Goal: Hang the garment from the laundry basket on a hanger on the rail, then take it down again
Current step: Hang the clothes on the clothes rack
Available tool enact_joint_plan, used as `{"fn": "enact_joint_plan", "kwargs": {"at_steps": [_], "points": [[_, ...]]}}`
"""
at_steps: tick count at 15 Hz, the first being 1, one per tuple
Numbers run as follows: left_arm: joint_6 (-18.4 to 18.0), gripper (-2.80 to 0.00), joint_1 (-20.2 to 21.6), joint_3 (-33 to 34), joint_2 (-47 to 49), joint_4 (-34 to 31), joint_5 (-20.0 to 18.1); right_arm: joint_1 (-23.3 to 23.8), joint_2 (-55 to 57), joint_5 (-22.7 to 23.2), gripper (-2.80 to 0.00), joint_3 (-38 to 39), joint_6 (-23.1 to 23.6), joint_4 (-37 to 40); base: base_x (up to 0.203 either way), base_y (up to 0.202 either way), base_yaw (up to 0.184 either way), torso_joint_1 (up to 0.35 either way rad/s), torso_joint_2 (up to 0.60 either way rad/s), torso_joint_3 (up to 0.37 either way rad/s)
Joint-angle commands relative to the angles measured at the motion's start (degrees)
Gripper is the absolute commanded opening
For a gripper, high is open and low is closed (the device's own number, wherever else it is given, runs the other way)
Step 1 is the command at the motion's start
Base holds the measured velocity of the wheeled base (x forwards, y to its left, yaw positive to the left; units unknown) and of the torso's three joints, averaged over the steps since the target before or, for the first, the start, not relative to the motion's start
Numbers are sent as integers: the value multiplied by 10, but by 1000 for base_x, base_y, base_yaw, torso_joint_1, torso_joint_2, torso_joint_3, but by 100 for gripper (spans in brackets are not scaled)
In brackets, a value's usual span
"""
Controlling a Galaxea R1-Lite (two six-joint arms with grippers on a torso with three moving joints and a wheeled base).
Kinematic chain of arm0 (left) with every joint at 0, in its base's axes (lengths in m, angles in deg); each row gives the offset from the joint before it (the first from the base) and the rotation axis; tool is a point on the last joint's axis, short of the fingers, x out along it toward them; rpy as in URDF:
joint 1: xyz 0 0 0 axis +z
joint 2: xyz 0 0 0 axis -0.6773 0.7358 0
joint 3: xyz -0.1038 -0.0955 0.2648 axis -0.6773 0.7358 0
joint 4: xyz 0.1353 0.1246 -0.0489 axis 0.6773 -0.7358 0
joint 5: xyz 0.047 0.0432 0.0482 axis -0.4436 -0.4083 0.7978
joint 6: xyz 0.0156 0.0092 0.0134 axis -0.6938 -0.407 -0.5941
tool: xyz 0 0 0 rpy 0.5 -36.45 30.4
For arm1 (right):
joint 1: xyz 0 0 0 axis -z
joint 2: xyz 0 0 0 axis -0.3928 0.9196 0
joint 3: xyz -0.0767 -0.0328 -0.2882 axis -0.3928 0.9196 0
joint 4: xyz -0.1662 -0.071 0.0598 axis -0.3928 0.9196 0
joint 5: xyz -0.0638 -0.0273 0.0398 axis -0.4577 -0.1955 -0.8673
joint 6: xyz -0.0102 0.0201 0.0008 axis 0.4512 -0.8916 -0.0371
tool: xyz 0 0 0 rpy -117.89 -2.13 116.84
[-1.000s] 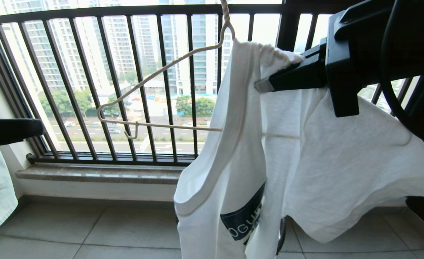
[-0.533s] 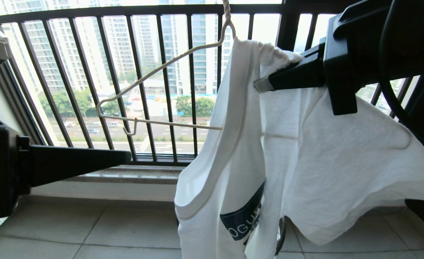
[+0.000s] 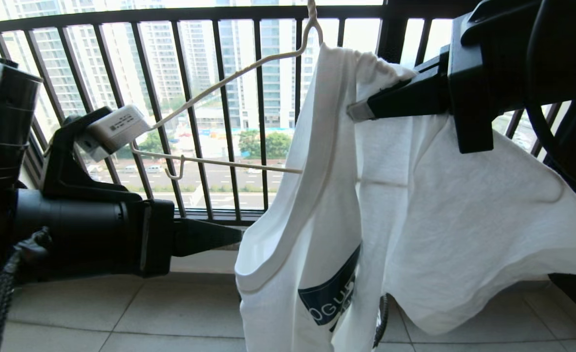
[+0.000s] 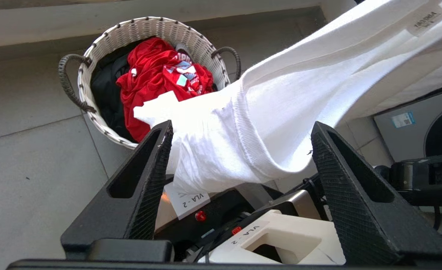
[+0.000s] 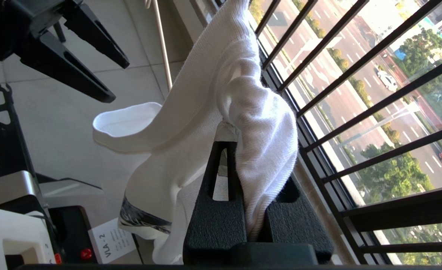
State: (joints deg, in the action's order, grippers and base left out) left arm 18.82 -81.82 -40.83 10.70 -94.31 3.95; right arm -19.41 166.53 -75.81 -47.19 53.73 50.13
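The garment point(image 3: 439, 210), a white T-shirt with a navy chest graphic, hangs bunched over the right half of the thin beige hanger point(image 3: 219, 85); the hanger's left half is bare. My right gripper point(image 3: 358, 111) is shut on a fold of the garment just below the hanger's neck, and the cloth is pinched between its fingers point(image 5: 221, 176). From the left, my left gripper point(image 4: 242, 127) stands open, with the ribbed collar point(image 4: 243, 123) hanging loose between its fingers. The laundry basket point(image 4: 93, 52) sits on the floor below. The rail is out of view.
The black barred window railing point(image 3: 195, 98) and a stone sill stand right behind the hanger. A red garment point(image 4: 157, 71) lies in the basket. My own base point(image 4: 265, 240) and a washing machine point(image 4: 430, 123) are below and to the side.
My left arm has come down into the head view from the left and reached toward the garment's collar, opening its jaws. My right gripper has kept its hold; hanger and garment have barely shifted.
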Motion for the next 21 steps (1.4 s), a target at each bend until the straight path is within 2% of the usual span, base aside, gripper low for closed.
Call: {"fn": "enact_joint_plan", "kwargs": {"at_steps": [1, 7, 11, 12, 18, 21], "points": [[3, 0, 0, 5, 29, 11, 2, -2, -8, 1, -280, 1, 2, 2, 0, 0, 0, 0, 0, 0], [11, 0, 1, 49, 72, 111, 44, -7, -10, 2, -280, 1, 2, 3, 0, 0, 0, 0, 0, 0], [10, 0, 1, 53, 79, 116, 66, -8, -10, 2, -280, 1, 2, 1, 0, 0, 0, 0, 0, 0], [10, -280, 1, 53, 80, 116, 67, -8, -10, 2, -280, 1, 2, 1, 0, 0, 0, 0, 0, 0], [8, -280, 4, 53, 89, 112, 67, -7, -9, 1, -280, 0, 2, -6, 0, 0, 0, 0, 0, 0], [-7, -280, 36, 49, 83, 112, 67, 10, -12, 1, -280, 2, 2, -3, 0, 0, 0, 0, 0, 0]]}}
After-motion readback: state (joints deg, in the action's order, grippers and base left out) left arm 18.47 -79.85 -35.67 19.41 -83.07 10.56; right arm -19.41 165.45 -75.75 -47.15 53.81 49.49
